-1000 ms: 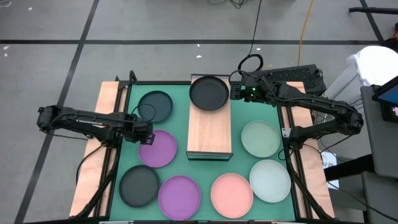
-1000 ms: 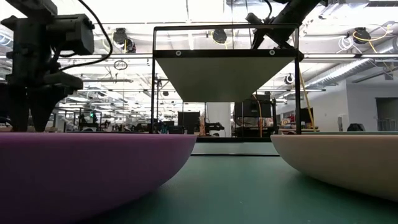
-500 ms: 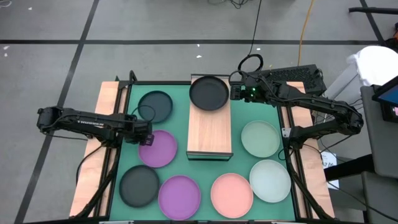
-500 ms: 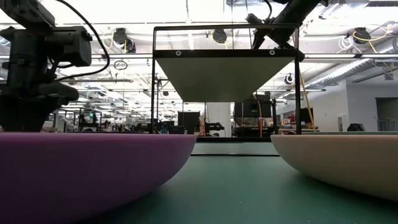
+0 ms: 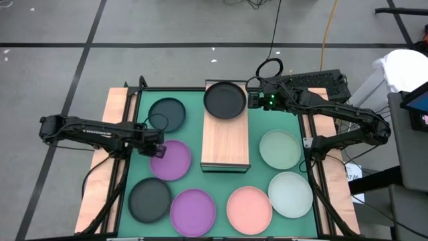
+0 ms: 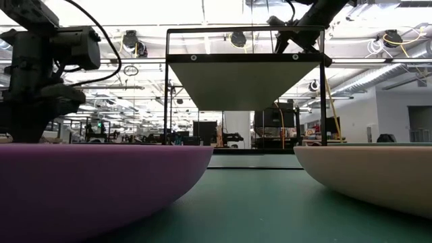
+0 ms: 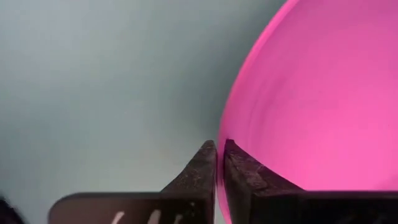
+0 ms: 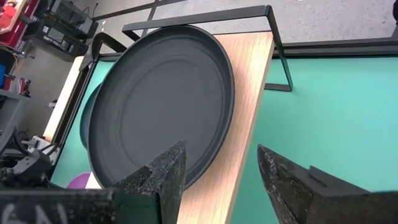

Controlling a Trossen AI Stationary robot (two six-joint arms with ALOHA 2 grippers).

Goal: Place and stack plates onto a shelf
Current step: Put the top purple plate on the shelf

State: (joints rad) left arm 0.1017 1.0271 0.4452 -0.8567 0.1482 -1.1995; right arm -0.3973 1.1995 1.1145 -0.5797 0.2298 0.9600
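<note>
My left gripper [image 5: 158, 150] is shut on the left rim of a purple plate [image 5: 171, 161], which lies on the green mat left of the shelf [image 5: 226, 144]. The shelf is a light wooden platform in the mat's middle. On its far end sits a dark grey plate [image 5: 225, 100]. My right gripper [image 5: 251, 99] hangs open just right of that plate, above the shelf's far right corner. In the right wrist view its gripper [image 8: 221, 168] has nothing between the fingers, with the dark plate [image 8: 161, 99] ahead of it. My left gripper pinches the purple plate's left rim [image 7: 225, 134], one finger [image 7: 202, 168] outside the rim and the other inside the dish. The fingers come from above, pointing steeply down. The plate still looks flat on the mat.
Other plates lie on the mat: dark grey [image 5: 167, 114] at far left, dark grey [image 5: 150, 199] and purple [image 5: 192, 211] at near left, pink [image 5: 249, 209] and whitish-blue [image 5: 291, 194] at near right, pale green [image 5: 279, 148] right of the shelf. A black frame [image 6: 243, 40] stands over the shelf's far end.
My left gripper has sunk a little onto the purple plate's left rim and its fingers have shut on it. The plate has stayed where it was. My right gripper has kept still.
</note>
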